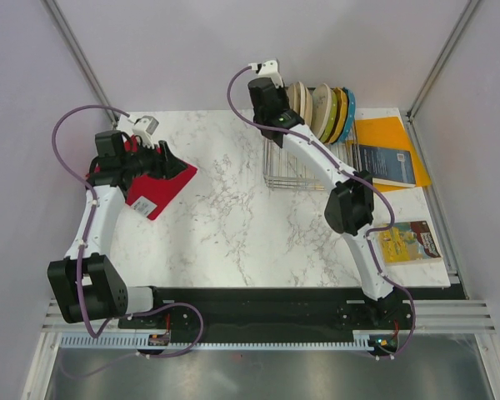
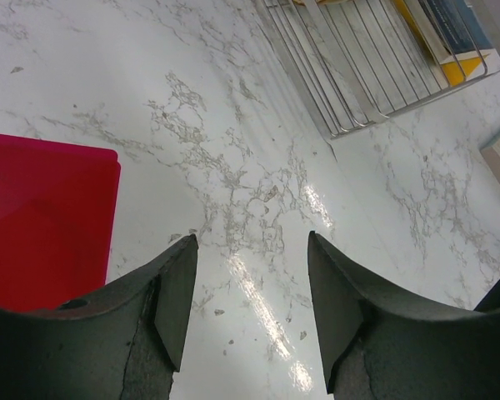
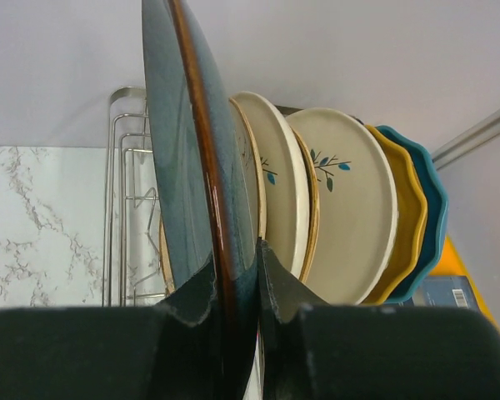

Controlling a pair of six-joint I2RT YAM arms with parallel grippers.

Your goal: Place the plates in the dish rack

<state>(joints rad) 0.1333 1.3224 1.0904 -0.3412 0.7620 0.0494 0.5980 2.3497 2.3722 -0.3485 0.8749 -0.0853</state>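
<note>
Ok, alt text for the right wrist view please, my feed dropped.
The right gripper is shut on the rim of a dark teal-grey plate held on edge. Behind it stand cream plates with branch drawings, then a yellow plate and a teal plate; dish rack wires at left.

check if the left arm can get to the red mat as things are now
Probably yes. The left gripper is open and empty, the red mat lies just beside it with only bare table between, and the right gripper is away at the dish rack, shut on a dark plate.
</note>
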